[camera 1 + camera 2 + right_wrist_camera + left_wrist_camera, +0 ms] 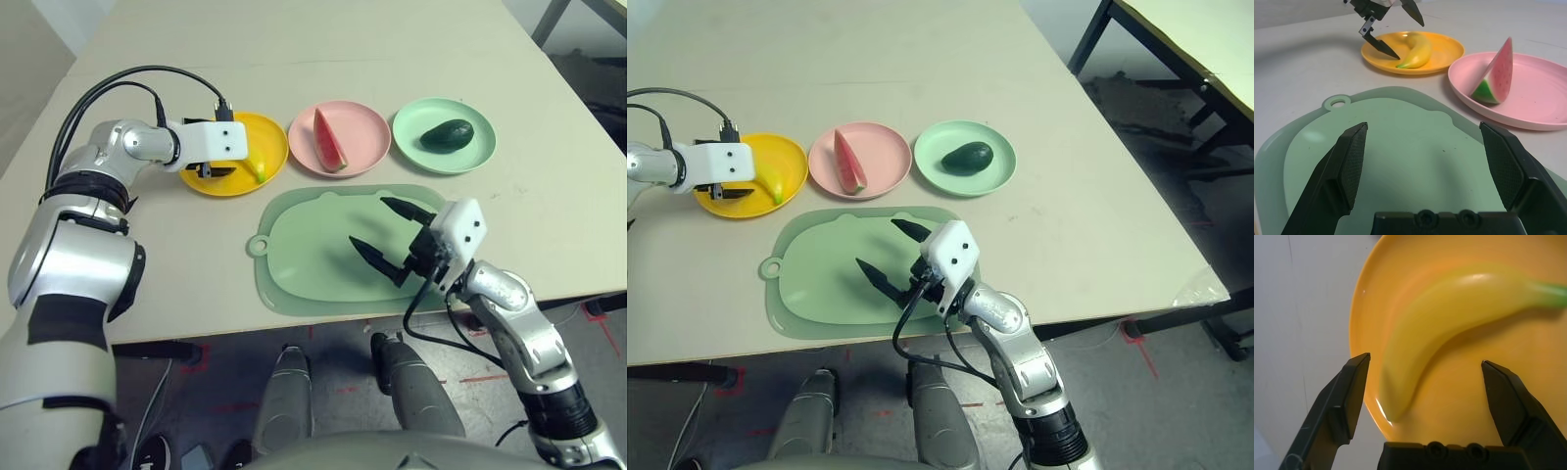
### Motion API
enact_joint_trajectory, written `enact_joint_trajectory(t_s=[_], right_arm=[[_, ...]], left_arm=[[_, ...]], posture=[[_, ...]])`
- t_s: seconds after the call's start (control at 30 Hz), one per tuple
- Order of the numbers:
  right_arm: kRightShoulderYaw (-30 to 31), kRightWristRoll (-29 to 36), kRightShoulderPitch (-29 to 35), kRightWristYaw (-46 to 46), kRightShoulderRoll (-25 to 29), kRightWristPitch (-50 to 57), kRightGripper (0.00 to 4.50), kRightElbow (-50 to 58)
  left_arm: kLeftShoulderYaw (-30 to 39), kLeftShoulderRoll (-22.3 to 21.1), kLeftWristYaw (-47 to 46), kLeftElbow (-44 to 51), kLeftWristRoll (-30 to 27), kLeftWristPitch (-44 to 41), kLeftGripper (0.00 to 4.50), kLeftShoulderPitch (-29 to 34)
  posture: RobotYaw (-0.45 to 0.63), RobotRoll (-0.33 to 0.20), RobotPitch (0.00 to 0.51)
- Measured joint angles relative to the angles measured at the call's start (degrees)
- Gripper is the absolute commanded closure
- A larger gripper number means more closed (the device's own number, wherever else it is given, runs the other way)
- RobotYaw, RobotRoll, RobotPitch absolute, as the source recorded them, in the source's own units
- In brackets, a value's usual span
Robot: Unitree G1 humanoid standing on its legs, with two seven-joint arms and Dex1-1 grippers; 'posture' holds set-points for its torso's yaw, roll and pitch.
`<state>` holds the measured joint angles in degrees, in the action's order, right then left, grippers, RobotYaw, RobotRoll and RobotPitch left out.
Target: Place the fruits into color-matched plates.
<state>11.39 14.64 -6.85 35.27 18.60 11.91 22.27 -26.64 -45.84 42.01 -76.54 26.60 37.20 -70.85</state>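
Nearest me I count one smooth rounded-rectangle green mat [323, 255] under my spread, empty right gripper [387, 242], beyond it three round glossy plastic plates, each holding one toy fruit, the curved yellow banana [257, 168] lying released beneath my parted left gripper [217, 171].

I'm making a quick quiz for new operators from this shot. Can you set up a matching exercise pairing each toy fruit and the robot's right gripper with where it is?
Column one:
1. banana
2. watermelon wedge
3. avocado
4. right gripper

Column two:
A. over the green mat, jaws open, holding nothing
B. on the mint green plate
C. on the yellow plate, between the open fingers of the left gripper
D. on the pale pink plate

Pairs: 1-C, 2-D, 3-B, 4-A
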Motion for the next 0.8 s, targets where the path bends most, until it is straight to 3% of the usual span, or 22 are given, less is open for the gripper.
enact_joint_trajectory(t_s=[0.13,0.27,0.47,0.6,0.7,0.8], right_arm=[[0.16,0.00,-1.21,0.82,0.01,-0.23,0.00,-0.78],[-1.24,0.12,-4.73,0.25,-0.01,0.48,0.00,-3.79],[-9.35,0.24,-20.66,-2.26,2.47,1.84,0.00,-16.16],[-16.13,-0.22,-29.78,-4.23,7.18,-0.65,0.00,-31.56],[-20.29,-0.50,-30.87,-4.77,9.86,-3.12,0.00,-40.28],[-21.88,-0.50,-30.20,-4.76,10.20,-5.68,0.00,-45.61]], left_arm=[[2.45,-1.06,-0.09,-0.01,-0.40,0.12,0.03,0.20],[9.26,-3.17,1.82,0.22,-5.38,0.71,0.03,0.67],[23.46,-4.64,8.80,1.77,-18.58,-2.59,0.03,7.71],[37.26,-4.74,13.48,7.81,-33.24,-9.91,0.03,16.12],[45.11,-4.70,13.73,17.96,-41.84,-16.02,0.03,26.06],[50.12,-2.98,10.37,29.83,-46.48,-20.61,0.03,37.64]], posture=[[-0.13,0.000,0.226],[-0.14,0.000,0.228],[-0.08,0.000,0.233],[-0.03,0.000,0.234],[0.01,0.000,0.238],[0.02,0.000,0.241]])
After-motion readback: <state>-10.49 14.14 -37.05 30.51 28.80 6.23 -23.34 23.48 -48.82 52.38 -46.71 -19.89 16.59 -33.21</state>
